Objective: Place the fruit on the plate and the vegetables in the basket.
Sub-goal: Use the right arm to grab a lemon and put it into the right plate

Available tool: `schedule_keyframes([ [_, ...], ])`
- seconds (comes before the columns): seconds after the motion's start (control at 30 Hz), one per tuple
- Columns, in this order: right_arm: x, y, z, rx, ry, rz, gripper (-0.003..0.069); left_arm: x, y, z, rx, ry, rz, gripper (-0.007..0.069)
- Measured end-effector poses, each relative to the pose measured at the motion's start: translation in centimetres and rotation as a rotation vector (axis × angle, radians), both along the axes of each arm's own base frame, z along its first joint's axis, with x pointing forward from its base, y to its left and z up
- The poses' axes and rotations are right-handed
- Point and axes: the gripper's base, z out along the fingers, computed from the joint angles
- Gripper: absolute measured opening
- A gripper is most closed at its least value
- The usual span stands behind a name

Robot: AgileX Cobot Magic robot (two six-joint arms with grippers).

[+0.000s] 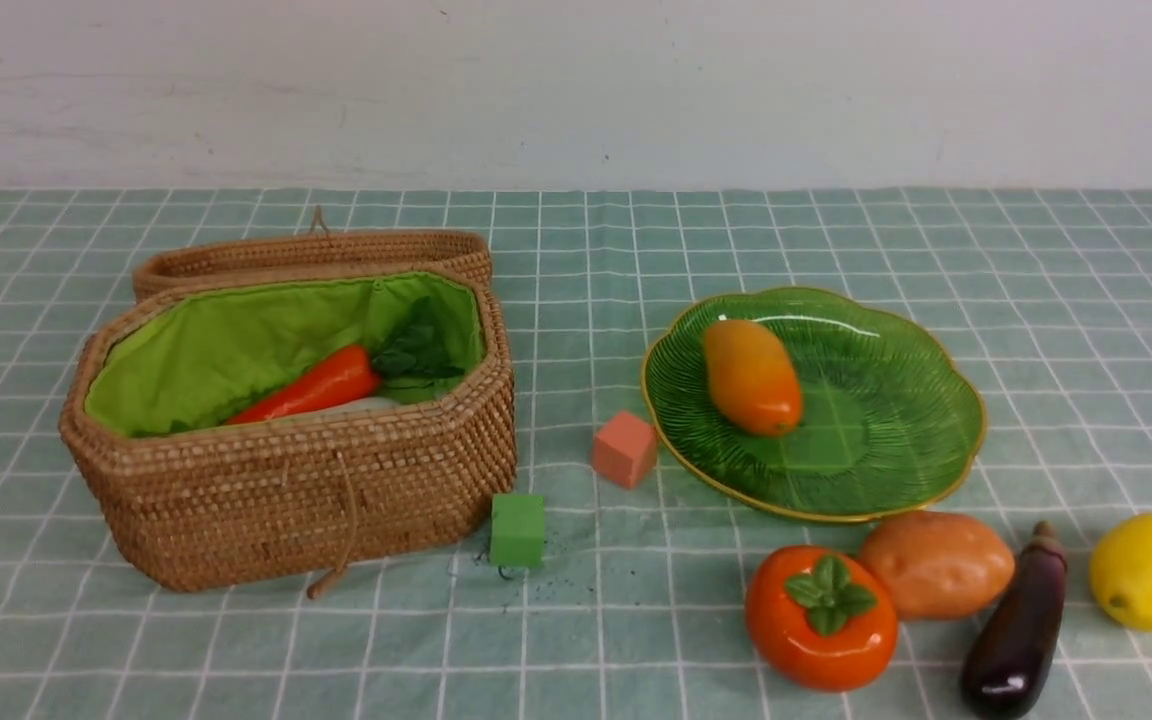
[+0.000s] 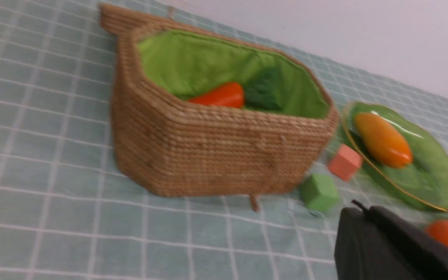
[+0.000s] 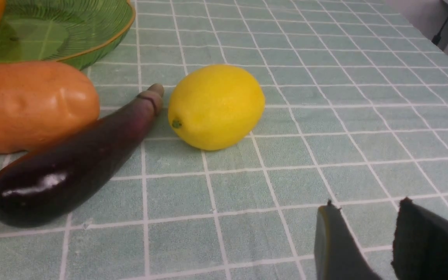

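The wicker basket point(image 1: 296, 480) stands at the left with its lid back; a carrot point(image 1: 321, 385) and a white radish point(image 1: 361, 406) lie inside. On the green plate point(image 1: 896, 450) rests the mango point(image 1: 751, 375). In front of the plate sit the persimmon point(image 1: 821, 615), potato point(image 1: 936, 562), eggplant point(image 1: 1016, 625) and lemon point(image 1: 1151, 570). Neither arm shows in the front view. My left gripper point(image 2: 368, 212) is shut and empty, short of the basket point(image 2: 216, 147). My right gripper point(image 3: 368, 206) stands open and empty, a little short of the lemon point(image 3: 216, 107) and the eggplant point(image 3: 72, 163).
A pink cube point(image 1: 624, 448) lies between basket and plate, and a green cube point(image 1: 517, 529) by the basket's front corner. The checked green cloth point(image 1: 636, 650) covers the table up to a white wall.
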Motion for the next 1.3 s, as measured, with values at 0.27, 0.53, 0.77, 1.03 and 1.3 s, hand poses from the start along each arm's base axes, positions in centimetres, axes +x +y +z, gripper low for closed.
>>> schedule_keyframes([
  [0.27,0.0,0.0,0.0,0.0,0.0,0.0,0.0242,0.8,0.8,-7.0,0.122,0.04,0.122,-0.0002],
  [0.53,0.0,0.0,0.0,0.0,0.0,0.0,0.0242,1.9,0.8,-11.9,0.172,0.086,0.124,0.0005],
  [0.77,0.0,0.0,0.0,0.0,0.0,0.0,0.0242,2.0,0.6,-12.6,0.168,0.082,0.101,0.0014],
  [1.03,0.0,0.0,0.0,0.0,0.0,0.0,0.0242,2.0,0.6,-12.6,0.267,0.077,0.08,0.002],
  [1.3,0.0,0.0,0.0,0.0,0.0,0.0,0.0242,2.0,0.6,-12.6,0.264,0.078,0.084,0.0028],
])
